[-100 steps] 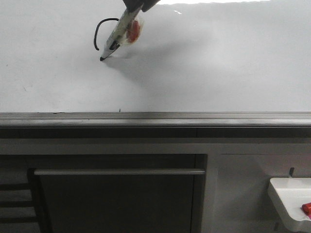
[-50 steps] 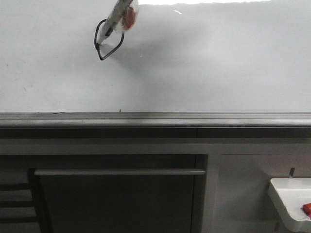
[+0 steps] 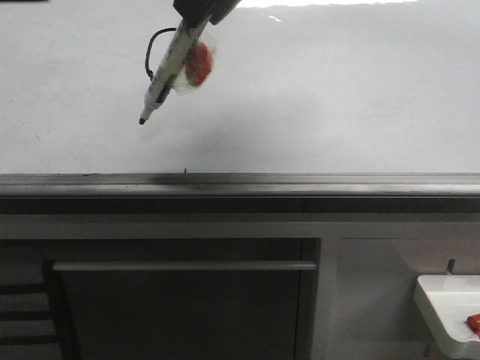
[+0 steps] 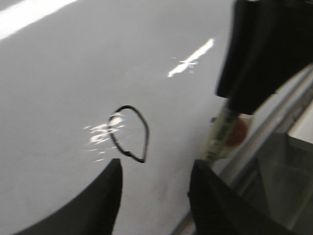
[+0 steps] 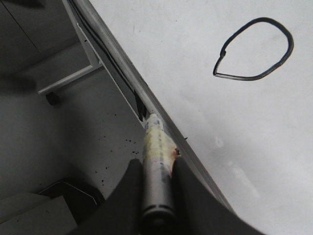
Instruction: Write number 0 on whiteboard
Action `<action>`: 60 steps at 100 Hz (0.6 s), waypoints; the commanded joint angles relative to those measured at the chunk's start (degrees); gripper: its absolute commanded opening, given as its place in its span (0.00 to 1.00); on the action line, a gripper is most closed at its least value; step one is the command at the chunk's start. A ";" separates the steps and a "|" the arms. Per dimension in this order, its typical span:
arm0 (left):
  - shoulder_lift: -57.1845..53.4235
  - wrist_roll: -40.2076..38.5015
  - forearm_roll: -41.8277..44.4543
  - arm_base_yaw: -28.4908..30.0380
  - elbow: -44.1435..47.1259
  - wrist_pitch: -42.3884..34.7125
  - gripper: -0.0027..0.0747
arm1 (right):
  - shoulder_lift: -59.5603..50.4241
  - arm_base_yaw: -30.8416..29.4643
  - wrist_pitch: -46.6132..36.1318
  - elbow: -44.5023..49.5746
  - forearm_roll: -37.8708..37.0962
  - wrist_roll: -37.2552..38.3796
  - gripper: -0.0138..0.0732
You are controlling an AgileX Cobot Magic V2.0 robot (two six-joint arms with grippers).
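Right tool [image 5: 155, 196] grips marker pen [image 3: 165, 71] tilted above whiteboard [image 3: 337, 97].

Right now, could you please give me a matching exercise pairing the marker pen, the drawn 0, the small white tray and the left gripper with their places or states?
1. marker pen
2. number 0
3. small white tray
4. left gripper

A. open, nothing between its fingers
B. closed loop drawn on the whiteboard
C. below the board's edge, holding a red item
D. clamped in the right gripper

Pairs: 1-D, 2-B, 3-C, 4-A.
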 commanded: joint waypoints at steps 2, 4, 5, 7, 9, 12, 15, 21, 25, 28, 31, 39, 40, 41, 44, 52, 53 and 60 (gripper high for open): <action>3.30 -0.48 1.28 -3.54 -1.85 -4.24 0.57 | -3.15 0.36 -2.78 -1.07 0.25 -0.63 0.08; 4.22 -0.48 1.28 -3.83 -1.85 -4.80 0.56 | -3.28 0.68 -2.78 -1.07 0.25 -0.63 0.08; 4.53 -0.48 1.28 -3.82 -1.85 -5.20 0.56 | -3.41 0.84 -2.78 -1.07 0.25 -0.63 0.08; 5.44 -0.48 1.28 -3.82 -1.85 -5.93 0.55 | -3.54 1.05 -2.78 -1.07 0.25 -0.63 0.08; 6.32 -0.48 1.30 -3.82 -1.85 -6.54 0.55 | -3.65 1.37 -2.91 -1.07 0.25 -0.63 0.08; 7.40 -0.48 1.30 -3.82 -1.85 -8.04 0.55 | -3.68 1.93 -2.91 -1.07 0.25 -0.63 0.08; 8.61 -0.48 1.30 -3.82 -1.85 -9.41 0.55 | -3.91 2.24 -2.91 -1.07 0.25 -0.63 0.08; 10.33 -0.48 1.30 -3.82 -1.85 -11.85 0.55 | -4.03 2.92 -3.12 -1.07 0.25 -0.63 0.08; 11.41 -0.48 1.30 -3.82 -1.85 -12.18 0.55 | -4.14 3.39 -3.22 -1.07 0.25 -0.63 0.08; 11.98 -0.48 1.30 -3.82 -1.85 -12.18 0.55 | -4.26 3.64 -3.22 -1.07 0.25 -0.63 0.08; 12.58 -0.48 1.30 -3.82 -1.85 -11.95 0.55 | -4.40 3.89 -3.22 -1.07 0.25 -0.63 0.08; 13.91 -0.48 1.30 -3.08 -1.85 -11.85 0.54 | -4.93 3.98 -2.81 -1.07 0.25 -0.63 0.08; 14.06 -0.48 1.30 -2.97 -1.85 -11.85 0.53 | -4.91 3.98 -2.81 -1.07 0.25 -0.63 0.08; 14.23 -0.48 1.30 -2.74 -1.85 -11.97 0.53 | -4.96 3.98 -2.81 -1.07 0.25 -0.63 0.08; 14.57 -0.48 1.30 -2.26 -1.85 -11.98 0.52 | -5.25 3.98 -2.69 -1.07 0.25 -0.63 0.08; 14.89 -0.48 1.30 -1.21 -1.85 -13.13 0.49 | -5.68 3.98 -2.69 -1.07 0.25 -0.63 0.08; 14.89 -0.48 1.30 -1.06 -1.85 -13.14 0.48 | -5.68 3.98 -2.69 -1.07 0.25 -0.63 0.08; 14.89 -0.48 1.30 -0.85 -1.85 -14.07 0.42 | -5.76 3.98 -2.56 -1.07 0.53 -0.63 0.08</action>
